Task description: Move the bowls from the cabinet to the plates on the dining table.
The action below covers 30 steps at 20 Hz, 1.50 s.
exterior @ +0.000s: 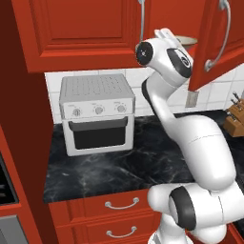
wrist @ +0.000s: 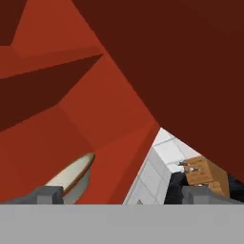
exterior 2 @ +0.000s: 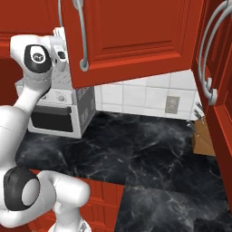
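Observation:
The red cabinet (exterior: 209, 43) hangs above the counter with only its right door swung open (exterior 2: 131, 36). My arm reaches up into it, and the hand is partly hidden behind the door. In the hand view, a cream bowl (wrist: 71, 178) with an ochre rim sits on the red shelf at lower left, just beyond my left fingertip (wrist: 45, 194). Its pale rim (exterior: 185, 40) peeks past my wrist in the left base view. My gripper (wrist: 123, 195) is open with nothing between its fingers. The plates and the dining table are out of view.
A silver toaster oven (exterior: 97, 114) stands on the black marble counter (exterior: 143, 162) below the cabinet. A wooden knife block (exterior 2: 204, 136) sits at the counter's right end by the white tiled wall. Red drawers (exterior: 119, 205) run under the counter.

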### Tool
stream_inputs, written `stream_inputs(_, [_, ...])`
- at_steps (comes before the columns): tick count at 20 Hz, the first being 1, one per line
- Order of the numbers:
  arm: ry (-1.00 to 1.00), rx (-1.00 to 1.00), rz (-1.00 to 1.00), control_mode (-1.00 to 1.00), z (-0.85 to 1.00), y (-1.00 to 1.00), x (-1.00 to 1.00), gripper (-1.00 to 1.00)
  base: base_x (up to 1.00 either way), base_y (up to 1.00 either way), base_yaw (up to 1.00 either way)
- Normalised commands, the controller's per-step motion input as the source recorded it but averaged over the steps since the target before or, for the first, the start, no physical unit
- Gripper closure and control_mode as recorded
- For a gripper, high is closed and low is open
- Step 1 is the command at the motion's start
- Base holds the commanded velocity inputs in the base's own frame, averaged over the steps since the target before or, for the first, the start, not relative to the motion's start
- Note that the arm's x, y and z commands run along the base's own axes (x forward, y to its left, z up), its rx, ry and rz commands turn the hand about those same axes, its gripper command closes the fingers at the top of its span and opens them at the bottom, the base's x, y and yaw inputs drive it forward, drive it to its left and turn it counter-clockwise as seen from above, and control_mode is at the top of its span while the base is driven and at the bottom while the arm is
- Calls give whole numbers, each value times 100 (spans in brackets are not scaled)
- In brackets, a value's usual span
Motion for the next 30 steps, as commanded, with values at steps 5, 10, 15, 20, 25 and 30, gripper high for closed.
stream_inputs(5, [-15,0,-15,-100,-11,-22,-85,-100,0,0,0])
stream_inputs(10, [-11,-1,-14,-100,-2,-48,-74,-100,0,0,0])
stream_inputs(15, [-9,0,1,-100,7,-100,-2,-100,0,0,0])
stream_inputs(20, [-7,0,11,-100,0,-93,8,-100,0,0,0])
stream_inputs(25, [-16,-2,2,-100,10,-100,-47,-100,0,0,0])
stream_inputs(30, [-15,-7,-1,-100,7,-100,-57,-100,0,0,0])
